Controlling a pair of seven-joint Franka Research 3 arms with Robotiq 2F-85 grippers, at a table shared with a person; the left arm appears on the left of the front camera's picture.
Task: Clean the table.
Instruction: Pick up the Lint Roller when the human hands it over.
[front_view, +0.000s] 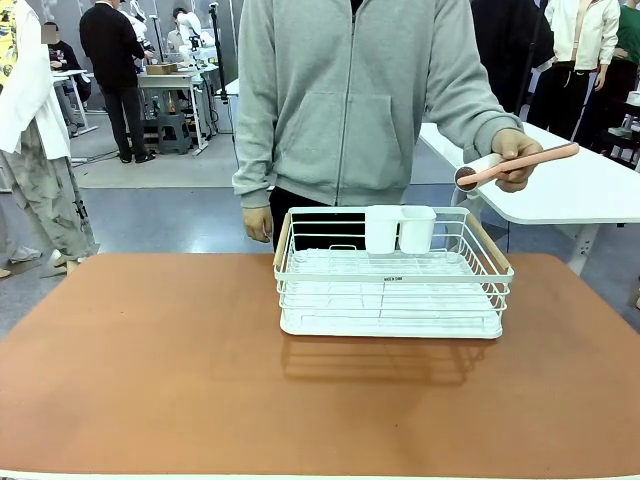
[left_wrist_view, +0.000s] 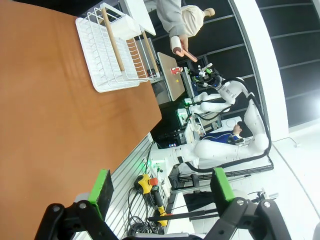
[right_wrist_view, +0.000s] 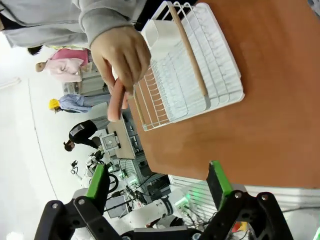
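The table (front_view: 150, 370) has a matte reddish-brown top, and a white wire rack (front_view: 390, 285) stands on it right of centre toward the far side. A person in a grey hoodie stands behind it and holds a pink-handled tool (front_view: 520, 160) in one hand, off the table's far right corner. My left gripper (left_wrist_view: 161, 186) is open with nothing between its green pads, high above the table (left_wrist_view: 60, 125) and far from the rack (left_wrist_view: 112, 47). My right gripper (right_wrist_view: 156, 180) is open and empty too, looking down at the rack (right_wrist_view: 192, 75) and the person's hand (right_wrist_view: 122, 50) with the pink tool (right_wrist_view: 116, 102).
Two white cups (front_view: 400, 228) hang at the rack's far rim. A glossy white table (front_view: 580, 190) stands at the back right. Other people and work benches fill the background. The near half of the brown top (front_view: 300, 420) is bare.
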